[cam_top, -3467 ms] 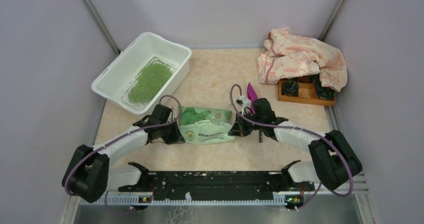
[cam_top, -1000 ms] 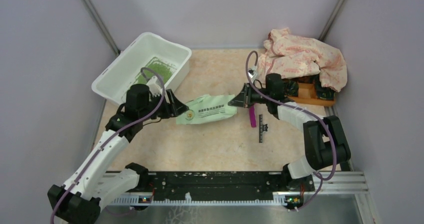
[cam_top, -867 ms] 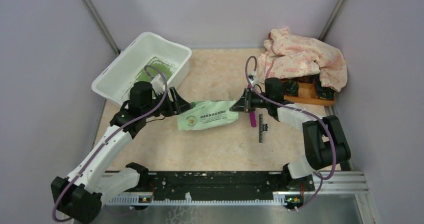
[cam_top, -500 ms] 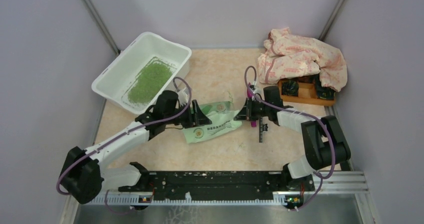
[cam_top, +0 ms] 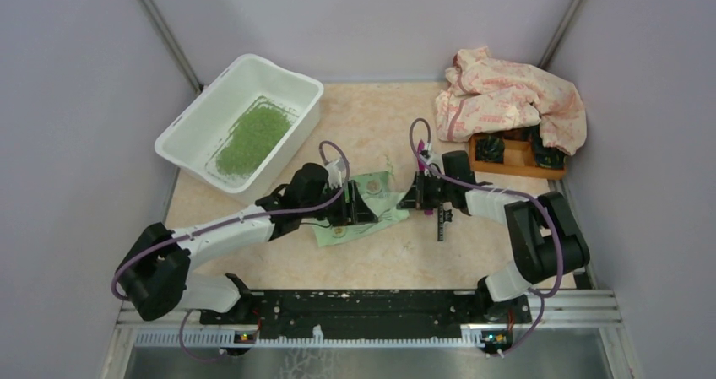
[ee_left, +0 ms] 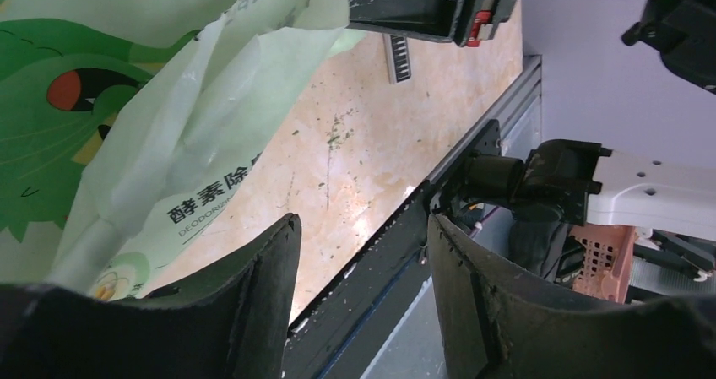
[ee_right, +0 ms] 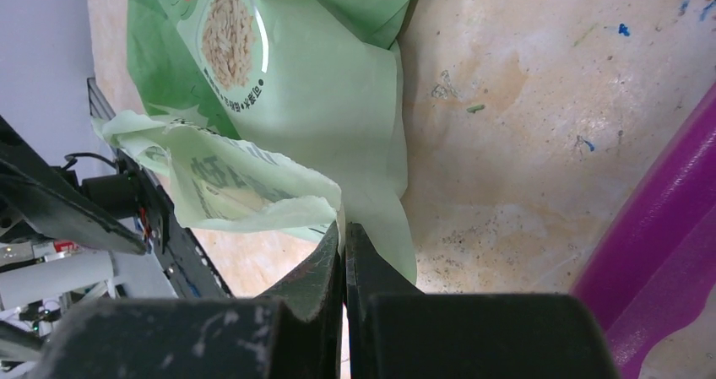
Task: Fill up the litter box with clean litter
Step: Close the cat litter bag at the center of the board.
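Observation:
The white litter box [cam_top: 203, 100] stands at the back left with a patch of green clean litter [cam_top: 253, 138] on its floor. The light green bag [cam_top: 376, 195] lies crumpled on the table between the arms. My left gripper [cam_top: 363, 207] is over the bag's near part, open, and nothing sits between its fingers [ee_left: 262, 286] in the left wrist view; the bag [ee_left: 127, 100] lies just beyond them. My right gripper [ee_right: 344, 231] is shut on a thin edge of the bag [ee_right: 279, 83], at the bag's right end [cam_top: 412, 198].
A purple scoop [ee_right: 659, 252] lies right beside the right gripper, with a black ruler-like strip [cam_top: 441, 224] near it. A pink patterned cloth [cam_top: 507, 96] drapes over an orange wooden tray [cam_top: 515, 158] at the back right. The black rail [cam_top: 363, 307] runs along the near edge.
The left arm swung away from the litter box, down and right to the bag's near side. The bag dropped from stretched out to crumpled on the table. The right gripper came nearer, still holding it.

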Robot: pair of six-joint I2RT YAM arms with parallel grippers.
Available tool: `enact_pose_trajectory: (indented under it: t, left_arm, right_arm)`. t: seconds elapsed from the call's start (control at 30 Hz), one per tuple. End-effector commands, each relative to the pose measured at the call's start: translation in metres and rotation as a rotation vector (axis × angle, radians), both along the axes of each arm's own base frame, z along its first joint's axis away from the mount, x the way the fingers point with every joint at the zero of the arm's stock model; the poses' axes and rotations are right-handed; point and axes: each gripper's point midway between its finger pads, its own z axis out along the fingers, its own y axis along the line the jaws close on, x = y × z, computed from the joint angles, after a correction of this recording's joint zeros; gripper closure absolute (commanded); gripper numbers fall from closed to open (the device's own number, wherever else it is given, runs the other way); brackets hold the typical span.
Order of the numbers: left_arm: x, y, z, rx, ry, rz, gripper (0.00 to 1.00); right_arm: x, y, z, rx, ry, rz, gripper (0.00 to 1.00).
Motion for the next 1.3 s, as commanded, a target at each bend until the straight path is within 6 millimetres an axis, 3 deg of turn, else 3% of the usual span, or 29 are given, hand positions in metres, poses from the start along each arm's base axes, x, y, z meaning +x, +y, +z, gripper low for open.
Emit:
enact_pose_trajectory:
  t: [0.0,0.23,0.33,0.4,0.53,0.63,0.73,0.87,1.0,1.27]
  left_arm:
    - [0.012,-0.003,-0.005,0.02,-0.052,0.037,0.37]
    - [0.02,0.022,-0.063,0.245,-0.054,0.073,0.39]
    - [0.017,0.024,-0.081,0.281,-0.022,0.061,0.4]
    - [0.015,0.026,-0.091,0.301,-0.003,0.061,0.41]
    - [0.014,0.035,-0.104,0.347,0.008,0.08,0.41]
    - [0.013,0.04,-0.11,0.37,0.011,0.089,0.41]
    - [0.012,0.04,-0.114,0.378,0.019,0.086,0.41]
    - [0.012,0.04,-0.117,0.382,0.022,0.085,0.41]
    - [0.011,0.041,-0.118,0.381,0.025,0.082,0.41]
    - [0.01,0.043,-0.123,0.393,0.034,0.085,0.41]
  right_arm:
    - [0.008,-0.003,-0.002,-0.052,-0.05,-0.001,1.0]
    - [0.011,-0.011,-0.003,-0.115,-0.059,-0.007,0.99]
    - [0.013,-0.016,-0.001,-0.149,-0.066,-0.014,0.96]
    - [0.015,-0.019,0.002,-0.172,-0.076,-0.018,0.88]
    - [0.021,-0.028,0.022,-0.234,-0.138,-0.039,0.71]
    - [0.025,-0.031,0.052,-0.315,-0.258,-0.048,0.68]
    - [0.016,-0.019,0.081,-0.383,-0.382,-0.007,0.68]
    - [-0.014,0.009,0.095,-0.403,-0.484,0.073,0.75]
    - [-0.033,0.021,0.085,-0.393,-0.503,0.094,0.82]
    - [-0.023,0.041,0.062,-0.397,-0.516,0.141,0.9]
